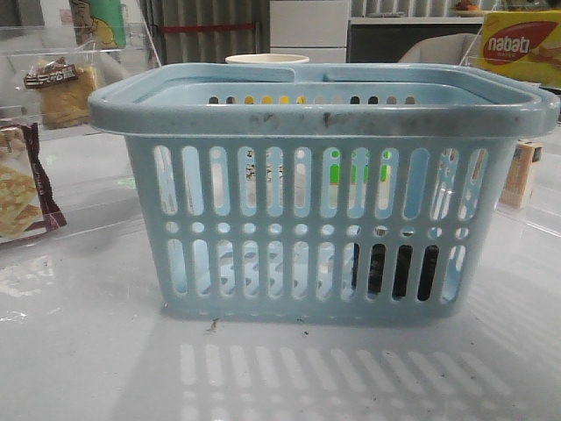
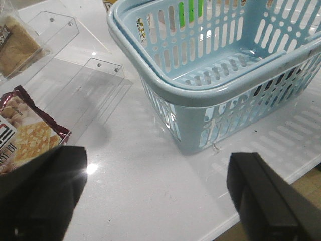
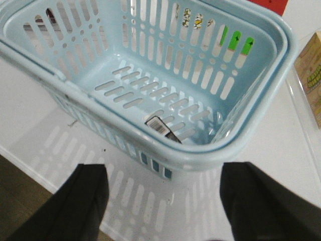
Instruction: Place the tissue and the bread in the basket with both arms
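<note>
The light-blue basket (image 1: 324,110) stands in the middle of the table. The tissue (image 1: 394,272) is a dark pack on the basket's floor at its right end, seen through the slots. In the right wrist view it (image 3: 163,128) lies against the near wall. The bread (image 1: 61,92) sits in its clear bag at the back left and also shows in the left wrist view (image 2: 15,47). My left gripper (image 2: 155,201) is open and empty over bare table left of the basket (image 2: 200,95). My right gripper (image 3: 163,206) is open and empty, just outside the basket's rim (image 3: 200,155).
A maroon-edged cracker packet (image 1: 22,189) lies at the left, near my left gripper (image 2: 25,140). Clear acrylic stands (image 2: 95,85) sit left of the basket. A small box (image 1: 521,171) stands to the right, a yellow box (image 1: 521,44) behind it. The table edge (image 2: 261,201) is close.
</note>
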Controlling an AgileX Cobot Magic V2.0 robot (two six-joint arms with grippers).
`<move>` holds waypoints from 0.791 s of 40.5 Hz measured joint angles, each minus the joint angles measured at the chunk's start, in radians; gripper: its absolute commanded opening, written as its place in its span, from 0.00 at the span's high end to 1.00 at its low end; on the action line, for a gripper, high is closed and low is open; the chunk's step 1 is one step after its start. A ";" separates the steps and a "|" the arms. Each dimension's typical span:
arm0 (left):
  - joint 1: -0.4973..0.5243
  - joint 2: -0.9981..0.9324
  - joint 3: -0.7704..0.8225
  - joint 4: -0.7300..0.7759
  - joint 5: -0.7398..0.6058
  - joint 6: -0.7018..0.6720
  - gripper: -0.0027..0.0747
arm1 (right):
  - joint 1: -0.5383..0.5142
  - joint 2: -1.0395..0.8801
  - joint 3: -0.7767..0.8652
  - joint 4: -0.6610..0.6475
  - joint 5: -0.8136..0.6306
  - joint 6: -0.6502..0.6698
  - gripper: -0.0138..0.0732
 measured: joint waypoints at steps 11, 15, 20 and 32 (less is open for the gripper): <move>0.000 0.000 0.000 -0.004 -0.007 0.000 0.17 | 0.000 -0.148 0.064 -0.002 0.052 0.000 0.18; 0.000 0.000 0.000 -0.004 -0.015 0.000 0.17 | 0.000 -0.150 0.066 -0.002 0.052 0.000 0.18; 0.000 0.015 0.000 0.014 -0.057 0.000 0.21 | 0.000 -0.150 0.066 -0.003 0.052 0.000 0.18; 0.094 0.285 -0.098 0.138 -0.068 0.000 0.33 | 0.000 -0.150 0.066 -0.010 0.052 0.000 0.18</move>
